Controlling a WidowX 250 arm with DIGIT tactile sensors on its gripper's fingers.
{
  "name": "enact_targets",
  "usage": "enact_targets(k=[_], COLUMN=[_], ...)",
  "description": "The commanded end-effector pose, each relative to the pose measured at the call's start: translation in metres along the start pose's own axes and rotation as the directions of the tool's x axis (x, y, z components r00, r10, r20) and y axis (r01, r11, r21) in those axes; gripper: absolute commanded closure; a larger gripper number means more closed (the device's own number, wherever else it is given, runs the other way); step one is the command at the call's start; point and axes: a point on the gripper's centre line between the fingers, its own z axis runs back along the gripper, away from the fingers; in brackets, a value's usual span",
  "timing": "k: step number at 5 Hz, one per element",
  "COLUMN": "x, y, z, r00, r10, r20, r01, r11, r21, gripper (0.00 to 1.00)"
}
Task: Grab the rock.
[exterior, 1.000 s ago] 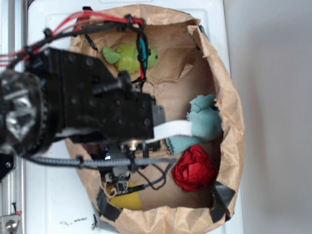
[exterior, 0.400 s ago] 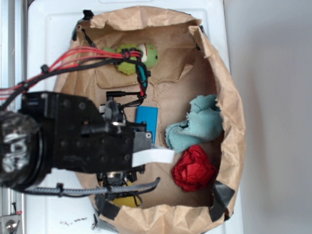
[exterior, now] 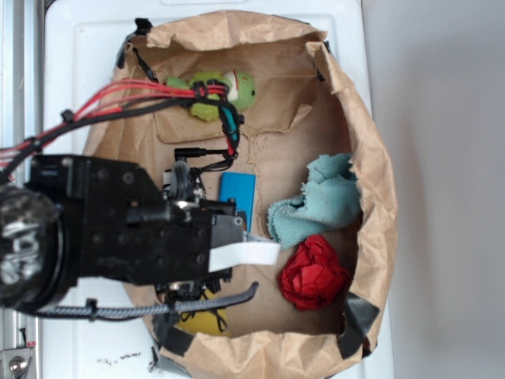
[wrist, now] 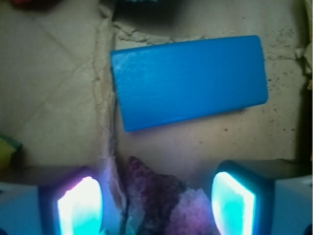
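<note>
In the wrist view the rock [wrist: 161, 198], jagged and lit purple by the finger lights, lies on the brown paper between my two glowing fingers [wrist: 80, 205]. The gripper [wrist: 156, 203] is open, with a gap on each side of the stone. Just beyond it lies the blue rectangular block [wrist: 188, 81]. In the exterior view the black arm body [exterior: 118, 233] covers the rock and the fingers; only the blue block [exterior: 238, 193] shows past it.
Everything sits inside a brown paper bag [exterior: 371, 181] with raised walls. A teal cloth [exterior: 316, 205] and red cloth ball [exterior: 314, 272] lie at the right, a green plush toy [exterior: 221, 93] at the back, a yellow wedge [exterior: 201, 322] under the arm at the front.
The arm swung from the bag's middle toward the front left and came lower, uncovering the blue block. Over the last half second it shifted only slightly.
</note>
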Motion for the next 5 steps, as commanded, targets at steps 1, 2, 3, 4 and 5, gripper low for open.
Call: enact_targets(k=[1, 2, 3, 4, 5], x=[0.002, 0.004, 0.006, 0.009, 0.011], y=[0.003, 0.005, 0.007, 0.014, 0.024], z=[0.004, 0.005, 0.006, 0.019, 0.049], r00=[1.000, 1.000, 1.000, 0.999, 0.997], r10=[-0.010, -0.005, 0.002, 0.027, 0.067], r20=[0.023, 0.028, 0.031, 0.044, 0.037], r01=[0.010, 0.005, -0.003, -0.027, -0.063], r11=[1.000, 1.000, 1.000, 1.000, 0.994], r21=[0.023, 0.021, 0.020, -0.007, -0.091], gripper=[1.00, 1.00, 1.00, 1.00, 1.00])
